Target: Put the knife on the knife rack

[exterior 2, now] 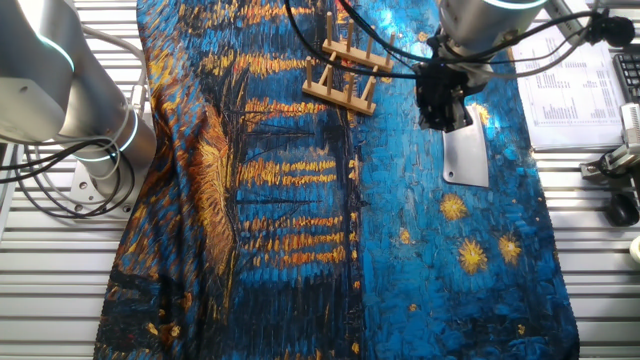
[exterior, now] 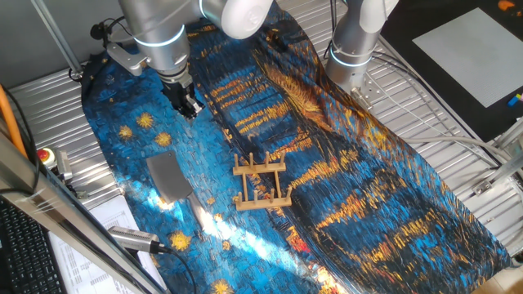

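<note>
The knife (exterior: 169,176) lies flat on the blue painted cloth, its broad grey blade toward the back left and its pale handle (exterior: 199,214) pointing at the front. The knife rack (exterior: 261,184) stands empty on the cloth to the right of it, about a blade's length away. My gripper (exterior: 185,104) hangs above the cloth behind the knife, black fingers pointing down, closed, with nothing between them. From the other fixed view the gripper (exterior 2: 445,100) covers the handle end of the knife (exterior 2: 466,158), and the knife rack (exterior 2: 345,68) is to its left.
A silver cylinder with a black cable (exterior: 135,238) lies at the cloth's front left edge. A second arm's base (exterior: 355,49) stands at the back right. Printed papers (exterior 2: 570,75), a red button (exterior: 45,155) and a keyboard (exterior: 24,253) sit beyond the cloth.
</note>
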Available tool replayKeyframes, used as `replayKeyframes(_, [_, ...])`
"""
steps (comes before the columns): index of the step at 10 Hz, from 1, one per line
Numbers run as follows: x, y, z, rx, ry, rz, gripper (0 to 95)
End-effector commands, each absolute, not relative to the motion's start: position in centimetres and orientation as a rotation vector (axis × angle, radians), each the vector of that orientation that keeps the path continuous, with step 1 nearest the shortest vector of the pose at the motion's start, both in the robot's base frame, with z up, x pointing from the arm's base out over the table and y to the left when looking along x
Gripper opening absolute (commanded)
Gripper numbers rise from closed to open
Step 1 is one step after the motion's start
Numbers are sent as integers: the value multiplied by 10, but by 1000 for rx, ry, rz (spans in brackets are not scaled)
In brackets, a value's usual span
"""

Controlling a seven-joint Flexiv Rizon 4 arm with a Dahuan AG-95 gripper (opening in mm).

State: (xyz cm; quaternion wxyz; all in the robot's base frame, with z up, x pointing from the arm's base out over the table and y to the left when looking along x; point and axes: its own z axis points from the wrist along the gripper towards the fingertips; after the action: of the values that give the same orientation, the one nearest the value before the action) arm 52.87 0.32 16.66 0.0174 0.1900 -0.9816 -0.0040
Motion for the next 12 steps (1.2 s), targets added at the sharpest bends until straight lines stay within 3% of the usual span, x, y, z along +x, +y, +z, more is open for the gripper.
replayKeyframes(1, [530,4,167,619,-3041,-16,0])
replayKeyframes(12, [532,2,161,637,-3030,-19,0])
